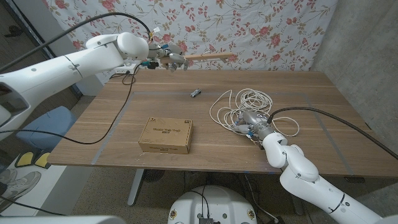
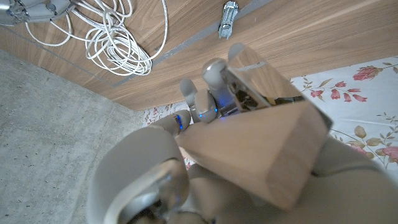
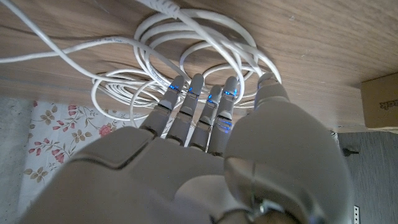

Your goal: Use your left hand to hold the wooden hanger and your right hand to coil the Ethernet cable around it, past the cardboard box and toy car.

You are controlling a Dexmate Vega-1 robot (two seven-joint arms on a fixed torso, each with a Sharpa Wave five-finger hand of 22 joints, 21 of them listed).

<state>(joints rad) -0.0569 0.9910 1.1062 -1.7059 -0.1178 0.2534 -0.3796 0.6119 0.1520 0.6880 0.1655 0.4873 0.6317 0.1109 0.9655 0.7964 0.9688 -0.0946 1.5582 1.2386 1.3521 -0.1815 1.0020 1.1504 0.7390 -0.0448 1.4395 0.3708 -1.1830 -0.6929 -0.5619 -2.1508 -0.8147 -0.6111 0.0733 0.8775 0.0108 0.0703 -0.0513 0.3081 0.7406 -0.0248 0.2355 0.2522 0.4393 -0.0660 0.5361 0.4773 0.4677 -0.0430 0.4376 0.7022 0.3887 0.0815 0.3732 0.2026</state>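
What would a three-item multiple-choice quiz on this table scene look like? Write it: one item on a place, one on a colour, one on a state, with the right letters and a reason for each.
1. Where does the toy car lie?
A. on the cardboard box
B. on the bare table between the raised hanger and the box
C. inside the cable loops

2. What colour is the Ethernet cable?
A. white
B. blue
C. black

3. What is the left hand doing?
A. resting on the table
B. pressing on the box
C. holding the wooden hanger up above the table's far edge

Answers:
1 B: the head view shows the car alone on the wood, beyond the cardboard box.
2 A: its loose loops are white in every view.
3 C: the fingers are closed on the hanger, while the right hand is at the cable pile.
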